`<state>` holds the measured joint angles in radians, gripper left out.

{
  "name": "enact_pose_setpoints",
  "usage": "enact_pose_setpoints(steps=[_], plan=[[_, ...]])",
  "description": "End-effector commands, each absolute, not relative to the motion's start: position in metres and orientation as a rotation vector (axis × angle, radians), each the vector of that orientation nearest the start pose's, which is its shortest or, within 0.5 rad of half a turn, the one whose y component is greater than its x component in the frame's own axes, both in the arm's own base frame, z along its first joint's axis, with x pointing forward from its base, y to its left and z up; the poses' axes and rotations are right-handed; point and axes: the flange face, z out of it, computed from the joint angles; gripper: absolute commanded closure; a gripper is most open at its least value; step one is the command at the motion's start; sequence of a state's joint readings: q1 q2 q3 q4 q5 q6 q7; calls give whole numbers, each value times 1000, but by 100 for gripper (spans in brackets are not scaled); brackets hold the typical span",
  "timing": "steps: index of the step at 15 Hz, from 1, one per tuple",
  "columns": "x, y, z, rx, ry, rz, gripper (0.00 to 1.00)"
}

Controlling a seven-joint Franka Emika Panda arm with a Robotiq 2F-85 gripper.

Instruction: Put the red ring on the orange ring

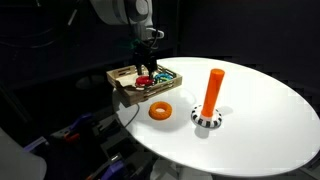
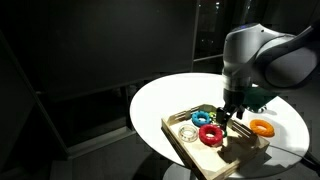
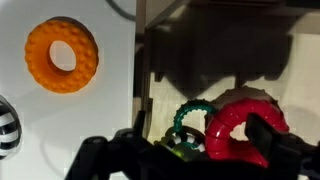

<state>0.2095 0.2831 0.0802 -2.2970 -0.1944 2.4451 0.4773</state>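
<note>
- The round white bench (image 1: 270,130) carries everything. A wooden tray (image 1: 125,90) sits at its edge, and the tall orange peg (image 1: 213,90) stands on its checkered base well apart from the tray.
- The arm (image 2: 265,55) reaches down over the tray, with the hand (image 2: 228,120) low above the rings inside it.
- The hand looks spread wide and has hold of nothing yet. In the wrist view one dark finger (image 3: 265,132) stands at the red ring, with the other far off to the side. I cannot tell whether that finger touches the ring.
- The orange ring (image 1: 154,112) lies flat on the bare bench just beside the tray, between the tray and the peg. The wrist view shows it beyond the tray wall with its hole facing up.
- The red ring (image 2: 204,136) is in the tray, near a blue ring (image 2: 196,118). A green ring (image 3: 183,118) lies close against it in the wrist view.
- The step in hand seems to be the pick-up of the red ring; nothing has been carried over.
- The next move likely calls for closing on the red ring's band alone, clear of the green one. After that comes a lift over the tray wall and a release centred above the orange ring.
</note>
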Motion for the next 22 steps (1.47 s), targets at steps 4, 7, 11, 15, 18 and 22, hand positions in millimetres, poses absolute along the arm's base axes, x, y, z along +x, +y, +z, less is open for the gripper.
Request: enact_pose_setpoints(steps=[4, 7, 11, 15, 18, 22], plan=[[509, 152, 200, -3296, 93, 141, 0], [513, 154, 194, -3301, 93, 150, 0], [518, 157, 186, -3304, 91, 163, 0], [522, 160, 180, -3308, 82, 167, 0], [523, 162, 177, -3312, 78, 171, 0], [524, 165, 175, -3313, 77, 174, 0]])
